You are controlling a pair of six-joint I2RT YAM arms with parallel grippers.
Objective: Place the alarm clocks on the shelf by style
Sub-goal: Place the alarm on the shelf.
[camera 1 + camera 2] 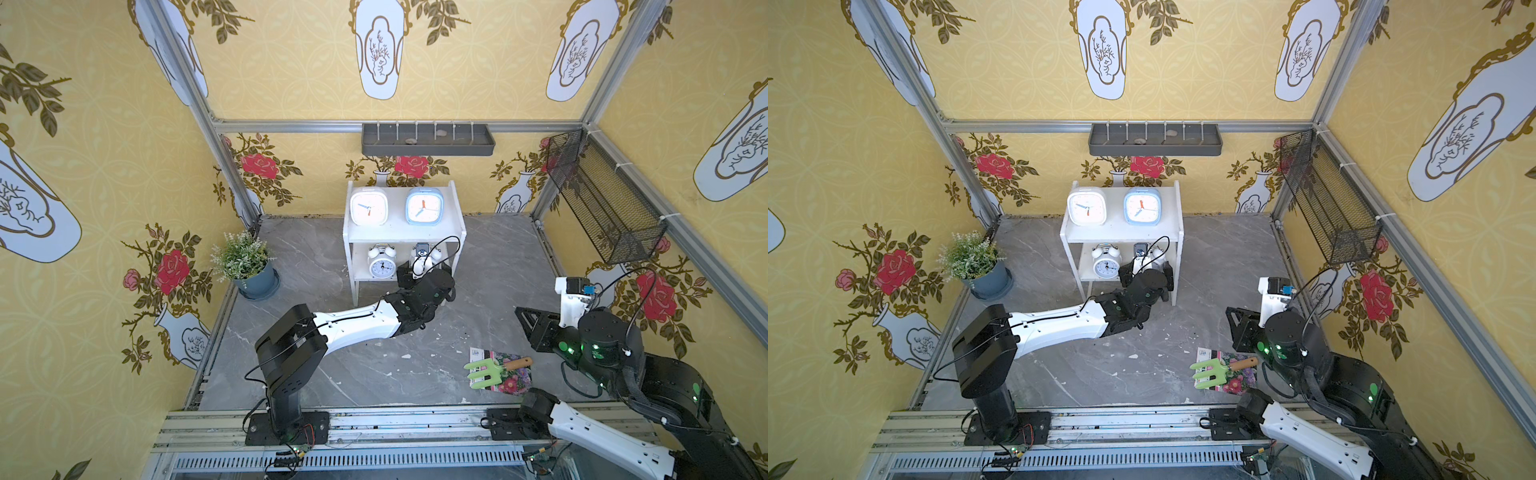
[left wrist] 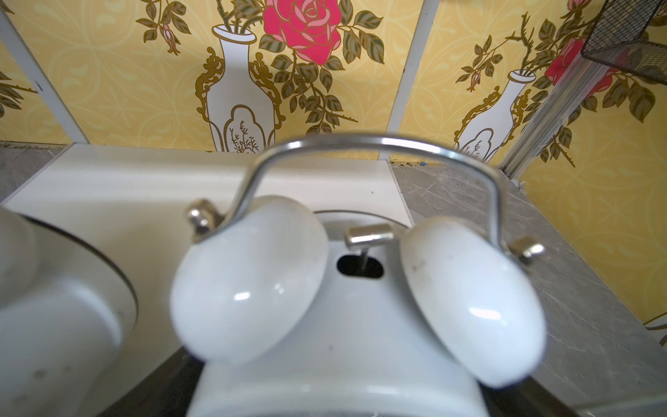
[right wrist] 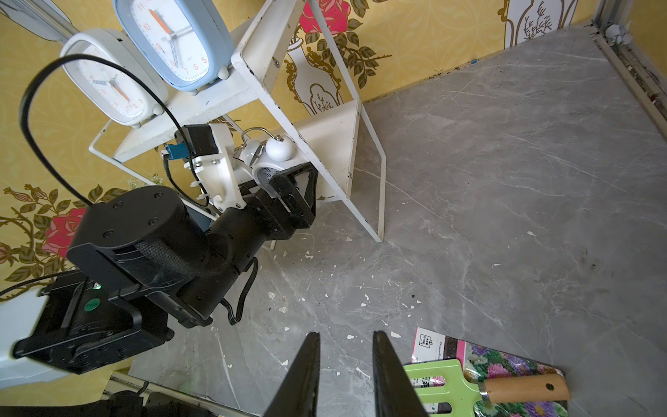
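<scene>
White shelf (image 1: pixel 397 232) at the tabletop's (image 1: pixel 316 374) rear edge could be nudged on withdrawal: its side panel lies close beside the left fingers (image 3: pixel 290 188), spread wide around the twin-bell clock (image 2: pixel 343 325) at the lower board's right end. Room is offered frontward only. The right fingers (image 3: pixel 303 375) are narrowly parted, empty.

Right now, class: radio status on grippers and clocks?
Left gripper open around second twin-bell clock, lower tier. Right gripper open, empty. Shelf holds all four; nothing blocking.
</scene>
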